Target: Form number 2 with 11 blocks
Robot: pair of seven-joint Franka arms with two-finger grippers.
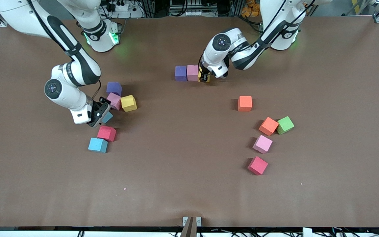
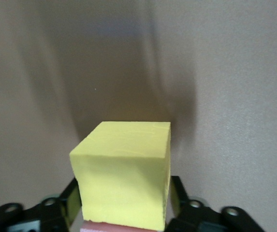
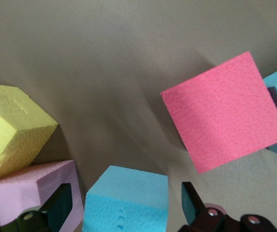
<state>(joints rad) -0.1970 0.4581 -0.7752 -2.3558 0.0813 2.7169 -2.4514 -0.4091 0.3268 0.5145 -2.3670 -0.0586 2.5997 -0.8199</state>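
- Left pincer (image 1: 204,78) is low at the desk (image 1: 189,184), at the end of a short row of blocks; its fingers (image 2: 179,195) flank a yellow cube (image 2: 123,176) with dark gaps showing on both sides, so they stand spread around it rather than pinching.
- That yellow cube touches a pink cube (image 1: 192,72), which touches a purple cube (image 1: 180,73); the three form one straight row, the only part of the number 2 laid so far.
- Right pincer (image 1: 101,113) is spread wide around a light blue cube (image 3: 126,200) toward the right arm's end of the desk, with space between each finger and the cube.
- Just beside it sit another pink cube (image 1: 114,100), a second yellow cube (image 1: 128,103) and a second purple cube (image 1: 114,88), clustered and touching.
- Nearer the front camera lie a red cube (image 1: 106,133) and another light blue cube (image 1: 97,144), corner to corner.
- Toward the left arm's end, an orange cube (image 1: 244,103) stands alone; a second orange cube (image 1: 268,126) touches a green cube (image 1: 285,125).
- Nearer the camera than those lie a third pink cube (image 1: 262,144) and a second red cube (image 1: 257,165), apart from each other.
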